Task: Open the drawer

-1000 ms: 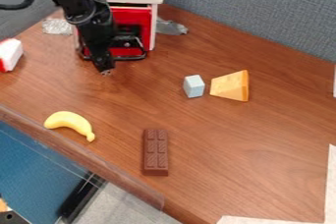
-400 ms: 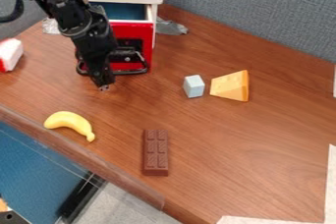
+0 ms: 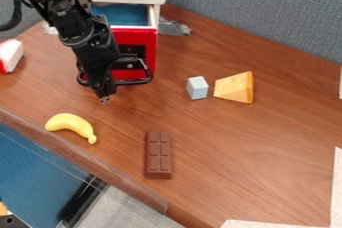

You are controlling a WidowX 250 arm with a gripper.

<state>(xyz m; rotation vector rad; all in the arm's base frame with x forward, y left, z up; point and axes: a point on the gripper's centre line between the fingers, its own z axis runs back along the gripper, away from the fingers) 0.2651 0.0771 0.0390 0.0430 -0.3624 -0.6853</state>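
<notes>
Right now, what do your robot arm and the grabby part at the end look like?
My arm is black, built from chunky pieces with rounded joints. A thick black cable curves beside its upper part. My gripper is black too and gets narrower toward the bottom, with a small greyish bit at the tip. I can't make out any markings.

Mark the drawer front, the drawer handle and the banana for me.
Drawer front [image 3: 148, 47]: camera view, red face.
Drawer handle [image 3: 135, 81]: camera view, lower bar.
Banana [image 3: 69, 121]: camera view, curved middle.
</notes>
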